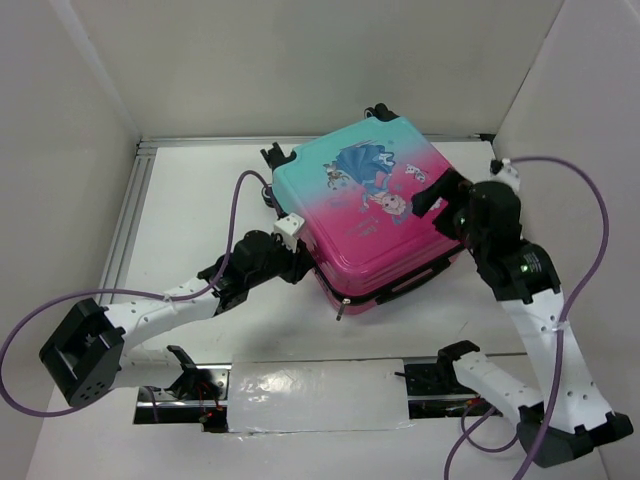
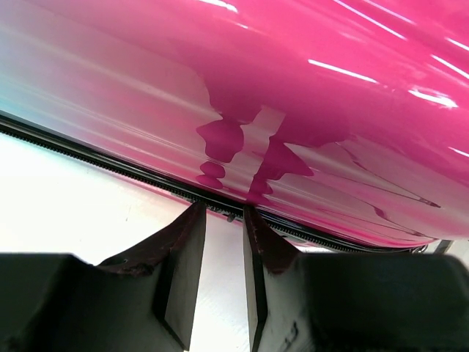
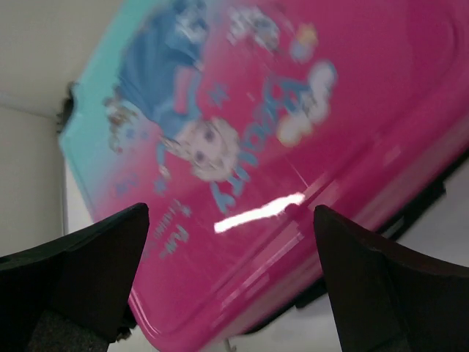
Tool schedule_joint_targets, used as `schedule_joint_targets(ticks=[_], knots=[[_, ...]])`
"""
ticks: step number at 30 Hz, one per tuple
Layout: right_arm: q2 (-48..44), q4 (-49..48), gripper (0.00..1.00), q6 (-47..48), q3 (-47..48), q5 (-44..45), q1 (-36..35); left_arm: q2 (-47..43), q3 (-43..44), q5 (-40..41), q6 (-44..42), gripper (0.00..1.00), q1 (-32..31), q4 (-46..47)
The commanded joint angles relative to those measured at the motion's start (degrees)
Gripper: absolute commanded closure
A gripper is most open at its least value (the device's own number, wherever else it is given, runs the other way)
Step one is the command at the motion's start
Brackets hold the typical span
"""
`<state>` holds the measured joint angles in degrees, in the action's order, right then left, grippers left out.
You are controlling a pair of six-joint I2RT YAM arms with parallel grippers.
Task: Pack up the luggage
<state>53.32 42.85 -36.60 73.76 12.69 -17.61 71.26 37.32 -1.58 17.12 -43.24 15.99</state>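
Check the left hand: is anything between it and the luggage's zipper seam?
Nothing visible stands between them. The left hand, slightly open, has its tips right at the zipper seam along the edge of the closed luggage, with no other object in the gap.

The luggage [image 1: 375, 215] lies on the table [image 1: 200, 200] between the left gripper [image 2: 224, 211] and the right gripper [image 3: 231, 213]

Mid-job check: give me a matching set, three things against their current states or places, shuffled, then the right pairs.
Things:
1. suitcase
2. left gripper
3. right gripper

States:
A. spread wide, above the suitcase's printed top
B. shut, printed side up
C. slightly open, close against the zipper

Pairs: 1-B, 2-C, 3-A
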Motion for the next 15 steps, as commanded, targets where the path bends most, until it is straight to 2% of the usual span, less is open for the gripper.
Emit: schedule_joint_targets(ticks=[1, 5, 8, 11, 15], knots=[[-3.12, 8.73, 0.00, -13.13, -9.38, 0.43, -0.15, 0.54, 1.53, 0.62, 1.77, 0.61, 0.35, 4.75], [-9.79, 12.52, 0.00, -25.94, -16.00, 1.81, 0.37, 0.02, 0.91, 0.00, 1.77, 0.61, 0.35, 5.28], [-12.62, 13.74, 0.02, -29.48, -18.82, 3.39, 0.38, -0.51, 0.38, 0.61, 1.77, 0.61, 0.35, 5.28], [-11.84, 16.11, 0.06, -29.40, -21.01, 3.40, 0.38, -0.51, -0.14, 1.14, 2.29, 0.61, 0.35, 5.28], [-9.99, 17.18, 0.06, -28.71, -23.83, 2.43, 0.38, 0.01, -0.14, 1.15, 2.30, 0.61, 0.35, 5.28]])
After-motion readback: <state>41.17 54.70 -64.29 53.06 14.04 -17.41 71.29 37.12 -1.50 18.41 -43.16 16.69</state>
